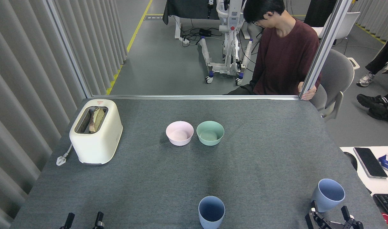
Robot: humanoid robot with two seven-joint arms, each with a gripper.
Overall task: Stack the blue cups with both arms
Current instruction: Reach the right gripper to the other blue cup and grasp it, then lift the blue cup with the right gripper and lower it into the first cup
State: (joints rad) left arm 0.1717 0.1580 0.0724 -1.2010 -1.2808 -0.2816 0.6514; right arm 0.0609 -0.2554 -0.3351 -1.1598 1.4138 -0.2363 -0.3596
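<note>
our right gripper (331, 215) sits at the near edge of the view, its two fingers spread apart, with the base of the right blue cup (328, 199) just beyond and between them. we cannot tell whether either finger touches the cup wall yet. the cup stands mouth up, leaning a little in this view, and we judge the fingers are held wide so they can pass either side of its tapered lower body.

our left gripper (83, 220) shows only two fingertips at the bottom edge, parted with a clear gap and holding nothing. the centre blue cup (211, 211) stands upright well off to that gripper's right, untouched, its mouth open and clear. we judge it is left standing as the receiver, while the right cup is the one to lift and drop in.

the cups are well apart, so stacking is not yet begun. the pink bowl (179, 133) and mint-green bowl (210, 133) sit side by side far ahead of both grippers, out of the way, and the toaster (96, 131) is far ahead of the left gripper.
</note>
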